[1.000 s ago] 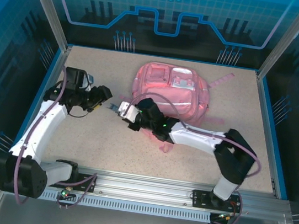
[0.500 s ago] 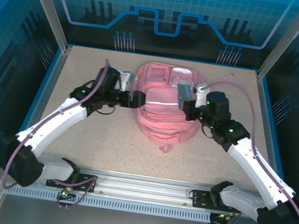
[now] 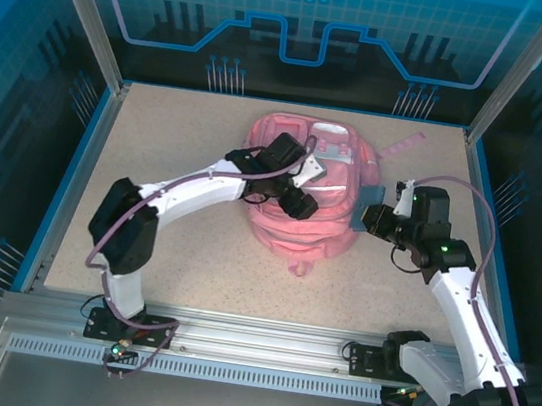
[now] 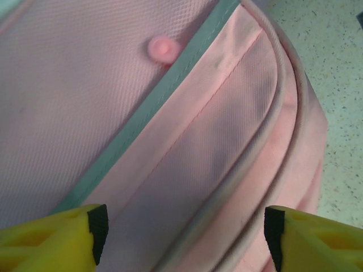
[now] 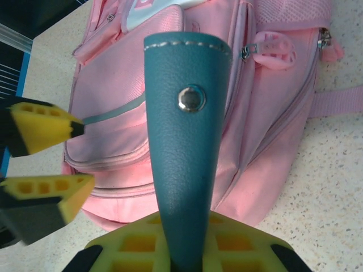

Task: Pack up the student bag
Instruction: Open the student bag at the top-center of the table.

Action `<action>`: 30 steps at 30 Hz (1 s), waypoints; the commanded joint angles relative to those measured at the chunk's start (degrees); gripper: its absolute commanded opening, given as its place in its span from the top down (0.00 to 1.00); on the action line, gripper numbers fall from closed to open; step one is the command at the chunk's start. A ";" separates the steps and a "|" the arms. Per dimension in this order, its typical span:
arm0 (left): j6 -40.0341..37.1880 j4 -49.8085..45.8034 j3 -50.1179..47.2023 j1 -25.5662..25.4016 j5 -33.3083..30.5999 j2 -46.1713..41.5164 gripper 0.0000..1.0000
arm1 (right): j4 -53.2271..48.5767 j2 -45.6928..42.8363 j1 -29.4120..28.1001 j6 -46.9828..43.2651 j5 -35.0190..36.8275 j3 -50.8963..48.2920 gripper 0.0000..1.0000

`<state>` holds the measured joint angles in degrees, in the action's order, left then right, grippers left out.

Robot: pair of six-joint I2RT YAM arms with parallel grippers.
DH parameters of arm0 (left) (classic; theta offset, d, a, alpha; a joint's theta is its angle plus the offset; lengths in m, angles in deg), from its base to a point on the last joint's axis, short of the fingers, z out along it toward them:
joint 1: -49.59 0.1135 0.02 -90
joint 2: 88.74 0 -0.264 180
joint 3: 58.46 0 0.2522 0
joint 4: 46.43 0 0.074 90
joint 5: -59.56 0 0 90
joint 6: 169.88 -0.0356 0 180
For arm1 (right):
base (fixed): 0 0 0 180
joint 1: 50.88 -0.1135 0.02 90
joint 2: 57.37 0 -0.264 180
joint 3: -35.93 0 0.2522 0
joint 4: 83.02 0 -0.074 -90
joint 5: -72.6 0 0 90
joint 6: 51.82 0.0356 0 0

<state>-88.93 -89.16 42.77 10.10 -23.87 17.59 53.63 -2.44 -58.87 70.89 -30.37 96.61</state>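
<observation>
step: we judge this as early packing. One item is in hand beside the bag and nothing has gone in yet.
bag: the large soft pink fabric student bag lies front-up on the speckled beige surface. It sits in the far half, about midway between the left and right edges.
left gripper: the left gripper hangs over the bag's front panel with its jaws wide apart and nothing in them.
right gripper: the right gripper is clamped on a flat teal leather pouch with a metal snap stud. The pouch points away from the gripper toward the bag, just off the bag's right side.
next move: we think an opening is needed first. The left gripper would have to take a zip pull or a pocket edge and part it, and then the right feeds the pouch in end first.
top view adds: both arms converge on the bag, the left reaching across it and the right standing at its side.
left wrist adds: a close view of a grey-green strip and a round pink button on the fabric. No gap in the pocket seam is visible there.
right wrist adds: the stud and stitching on the pouch, a round pink zip pull, and the left gripper's yellow fingers at the frame's left.
unclear: we cannot tell which compartment is meant.
</observation>
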 commanded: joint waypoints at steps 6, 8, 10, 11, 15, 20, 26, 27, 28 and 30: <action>-9.72 -8.30 10.07 -0.44 2.36 7.55 0.41 | -0.47 -2.47 2.79 1.52 -4.44 -0.53 0.92; -9.81 -7.16 10.58 -0.33 0.45 7.96 0.55 | -0.65 -2.47 3.03 1.73 -4.56 -0.68 0.92; -9.71 -6.25 11.01 -0.33 -1.15 7.93 0.65 | -0.79 -2.37 3.13 2.13 -4.80 -0.73 0.92; -9.67 -6.11 11.44 -0.35 -1.19 7.85 0.71 | -0.85 -2.38 3.13 2.56 -4.78 -0.77 0.92; -10.05 -3.63 11.47 -0.35 -2.10 6.35 0.91 | -1.27 -2.38 3.12 4.73 -4.83 -1.10 0.92; -9.92 0.73 10.47 -0.34 -3.77 3.68 1.00 | 1.58 -1.86 3.11 9.42 -8.73 -2.78 0.93; -7.45 6.93 8.22 -0.37 -4.68 0.11 1.00 | 8.75 0.30 1.80 14.66 -14.95 -5.34 0.94; -6.83 7.74 7.95 -0.39 -4.54 -0.44 1.00 | 10.12 0.83 1.60 15.45 -16.06 -5.52 0.94; -6.32 8.34 7.76 -0.35 -4.40 -1.06 1.00 | 11.32 1.36 1.44 16.09 -16.90 -5.52 0.94; -5.62 9.08 7.53 -0.40 -3.52 -2.04 1.00 | 14.30 1.82 1.27 17.34 -17.92 -5.77 0.94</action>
<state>-97.09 -85.93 50.77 9.45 -27.30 19.82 61.20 -0.97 -56.99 84.75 -43.70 91.43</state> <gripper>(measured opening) 0.049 0.139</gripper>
